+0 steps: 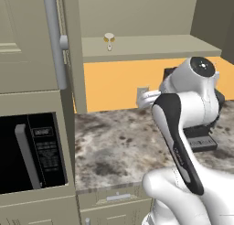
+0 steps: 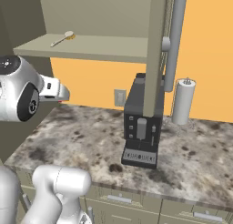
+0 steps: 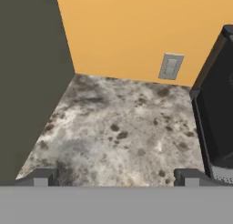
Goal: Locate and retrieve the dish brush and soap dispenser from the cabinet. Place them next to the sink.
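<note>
Dish brush (image 1: 109, 39) lay on the open cabinet's shelf (image 1: 151, 48), well above the hand (image 3: 116, 177). That hand hung over the speckled tabletop (image 3: 123, 132), tilted down toward it, spread wide and holding nothing.

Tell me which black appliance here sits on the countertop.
The coffee machine, standing on the speckled countertop by the paper towel roll. The microwave is built into the cabinetry.
</note>
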You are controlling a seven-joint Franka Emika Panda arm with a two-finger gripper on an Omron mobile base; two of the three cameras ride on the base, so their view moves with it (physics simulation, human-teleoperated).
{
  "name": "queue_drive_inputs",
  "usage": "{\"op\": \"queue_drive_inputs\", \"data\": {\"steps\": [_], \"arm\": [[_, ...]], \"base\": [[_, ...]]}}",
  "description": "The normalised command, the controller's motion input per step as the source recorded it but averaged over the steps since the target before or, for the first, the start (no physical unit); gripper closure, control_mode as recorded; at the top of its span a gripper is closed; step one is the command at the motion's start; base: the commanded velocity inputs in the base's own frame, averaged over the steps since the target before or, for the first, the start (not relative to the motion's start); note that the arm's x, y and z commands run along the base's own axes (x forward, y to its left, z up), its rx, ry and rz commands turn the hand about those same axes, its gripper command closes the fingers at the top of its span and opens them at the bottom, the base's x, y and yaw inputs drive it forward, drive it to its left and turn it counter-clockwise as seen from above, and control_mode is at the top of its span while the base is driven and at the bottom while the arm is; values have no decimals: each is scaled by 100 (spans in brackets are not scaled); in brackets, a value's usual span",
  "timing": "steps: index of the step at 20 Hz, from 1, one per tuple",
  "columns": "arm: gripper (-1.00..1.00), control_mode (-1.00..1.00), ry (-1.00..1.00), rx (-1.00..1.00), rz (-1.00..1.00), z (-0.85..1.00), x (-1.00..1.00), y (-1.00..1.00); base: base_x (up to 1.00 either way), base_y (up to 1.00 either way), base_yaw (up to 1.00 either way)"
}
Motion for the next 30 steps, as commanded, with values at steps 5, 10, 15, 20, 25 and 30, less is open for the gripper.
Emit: {"op": "queue_drive_inputs", "data": {"steps": [5, 10, 15, 20, 25, 30], "arm": [[-100, -100, -10, 0, 3, 70, -1, 7], [-100, -100, -13, 0, -5, 52, -1, 16], [-100, -100, -20, 0, -16, 17, 16, 17], [-100, -100, -21, 2, -19, 37, 18, 28], [-100, -100, -2, 0, -5, 35, 48, 18], [-100, -100, 12, -1, 14, 27, 59, 0]], "base": [[0, 0, 0], [0, 0, 0], [0, 0, 0], [0, 0, 0], [0, 0, 0], [0, 0, 0]]}}
